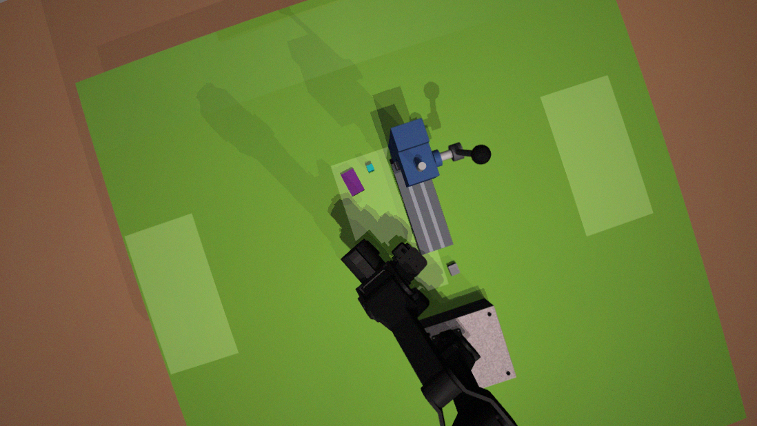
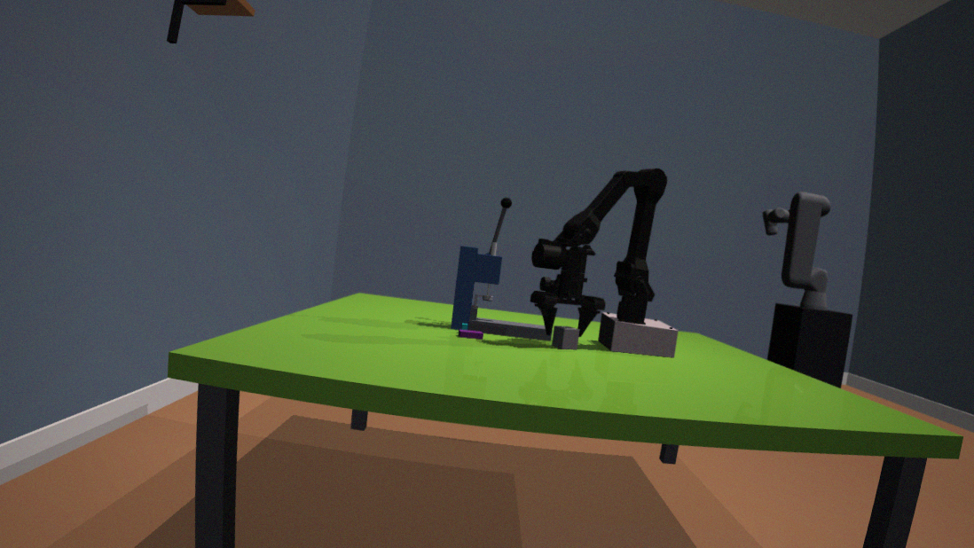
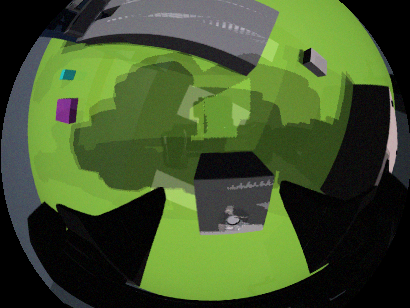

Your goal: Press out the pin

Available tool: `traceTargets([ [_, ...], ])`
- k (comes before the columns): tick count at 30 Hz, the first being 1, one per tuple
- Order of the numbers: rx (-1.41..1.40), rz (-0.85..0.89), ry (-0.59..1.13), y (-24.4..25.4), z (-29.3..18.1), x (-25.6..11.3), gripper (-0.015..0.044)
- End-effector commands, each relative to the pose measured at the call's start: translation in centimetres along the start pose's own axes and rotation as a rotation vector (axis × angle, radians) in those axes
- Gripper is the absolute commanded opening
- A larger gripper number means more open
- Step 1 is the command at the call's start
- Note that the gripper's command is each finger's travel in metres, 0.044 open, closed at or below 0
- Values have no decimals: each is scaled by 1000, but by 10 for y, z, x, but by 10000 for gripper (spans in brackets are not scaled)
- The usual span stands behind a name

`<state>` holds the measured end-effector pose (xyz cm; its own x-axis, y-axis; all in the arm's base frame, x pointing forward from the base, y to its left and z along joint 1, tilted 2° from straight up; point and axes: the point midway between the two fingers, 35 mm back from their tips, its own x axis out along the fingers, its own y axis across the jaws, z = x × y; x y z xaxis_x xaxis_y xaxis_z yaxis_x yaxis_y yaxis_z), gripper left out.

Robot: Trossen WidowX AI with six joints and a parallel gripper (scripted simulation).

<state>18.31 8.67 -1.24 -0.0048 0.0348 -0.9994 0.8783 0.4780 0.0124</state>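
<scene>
The grey block [image 2: 565, 338] [image 3: 233, 197] stands on the table, its round silver pin end visible in the wrist view. My gripper [image 3: 224, 191] is open and empty, its fingers on either side of the block with gaps. In the exterior view the fingertips look low, near the block's upper part. The arm hides the block in the top view. The blue press [image 1: 417, 158] [image 2: 466, 289] [image 3: 210, 42] stands behind its grey ridged bed [image 1: 431, 232] [image 2: 514, 329]. Its lever [image 1: 480, 154] [image 2: 506, 202] is up. The punch [image 2: 487, 297] hangs above the bed. I cannot make out the cup.
A purple block [image 1: 352, 182] [image 2: 470, 333] [image 3: 66, 110] and a small cyan cube [image 1: 370, 167] [image 3: 68, 74] lie left of the press bed in the top view. A small grey piece [image 1: 453, 268] [image 3: 317, 63] lies between the bed and the arm's pale base [image 1: 495, 349] [image 2: 640, 338].
</scene>
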Motion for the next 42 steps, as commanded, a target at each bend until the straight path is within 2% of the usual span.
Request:
traceTargets([
  [1, 5, -8, 6, -3, -1, 9, 440],
  [8, 5, -8, 7, -4, -1, 18, 440],
  [18, 5, -8, 7, -4, -1, 18, 177],
  [24, 5, -8, 7, -4, -1, 18, 138],
  [29, 5, -8, 6, 0, -1, 4, 6],
  [42, 5, -7, 6, 7, 0, -74, 0],
])
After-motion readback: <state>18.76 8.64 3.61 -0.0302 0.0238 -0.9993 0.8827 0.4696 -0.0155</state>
